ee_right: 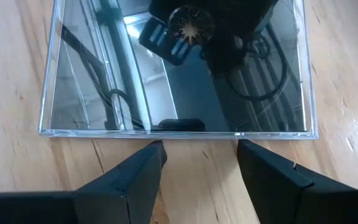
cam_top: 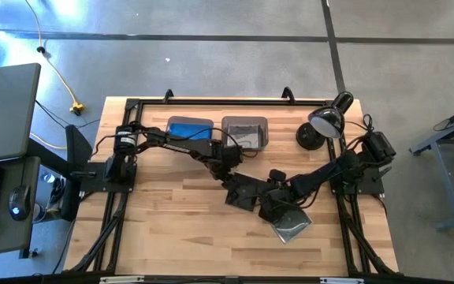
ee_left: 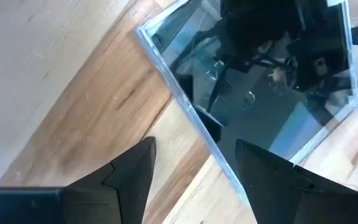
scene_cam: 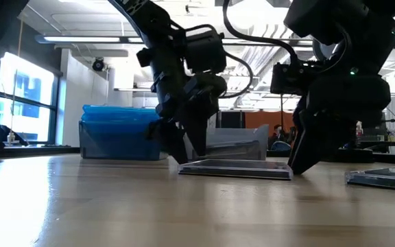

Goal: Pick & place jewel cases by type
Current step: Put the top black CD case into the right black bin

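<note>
Black case lies flat mid-table between my open left gripper and open right gripper, so I should straddle one edge squarely before closing, lest it skid.

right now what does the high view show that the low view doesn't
Only the high view shows the desk lamp at the table's far right, and that the second bin sits right beside the blue-filled bin. It also shows which arm is which.

Only the low view shows the dark case lying flat on the wood, with the left gripper at one end and the right gripper at the other, both open and low.

Both show the two arms meeting mid-table, the blue-filled bin, and another dark case off to the side.
</note>
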Available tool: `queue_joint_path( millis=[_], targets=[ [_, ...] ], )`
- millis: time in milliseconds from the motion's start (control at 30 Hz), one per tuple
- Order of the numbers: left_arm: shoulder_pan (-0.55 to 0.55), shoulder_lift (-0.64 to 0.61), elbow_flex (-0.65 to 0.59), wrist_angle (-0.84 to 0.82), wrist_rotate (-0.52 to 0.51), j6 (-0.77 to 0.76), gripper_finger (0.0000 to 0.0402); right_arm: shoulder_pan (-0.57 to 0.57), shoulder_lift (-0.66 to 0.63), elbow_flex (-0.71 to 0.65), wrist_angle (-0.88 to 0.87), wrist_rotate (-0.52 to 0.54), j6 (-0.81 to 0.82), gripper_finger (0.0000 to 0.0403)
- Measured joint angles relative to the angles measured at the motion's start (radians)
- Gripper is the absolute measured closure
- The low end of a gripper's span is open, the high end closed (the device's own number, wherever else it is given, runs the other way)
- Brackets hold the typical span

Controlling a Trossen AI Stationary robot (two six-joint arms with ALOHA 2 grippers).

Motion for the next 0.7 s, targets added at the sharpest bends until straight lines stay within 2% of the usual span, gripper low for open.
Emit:
queue_joint_path(
  millis=[200,500,700],
  targets=[
    [-0.003,0.010,-0.004,0.061,-0.003,-0.003,0.0180,-0.005,0.051,0.005,0.032,0.002,0.004,0.0195],
    [-0.003,0.002,-0.007,0.096,0.079,-0.001,0.0179,-0.003,0.055,0.000,0.082,0.028,-0.037,0.0195],
    [-0.005,0.010,0.082,-0.022,0.071,0.077,0.0179,0.021,0.056,0.001,0.071,0.064,-0.037,0.0195]
  ],
)
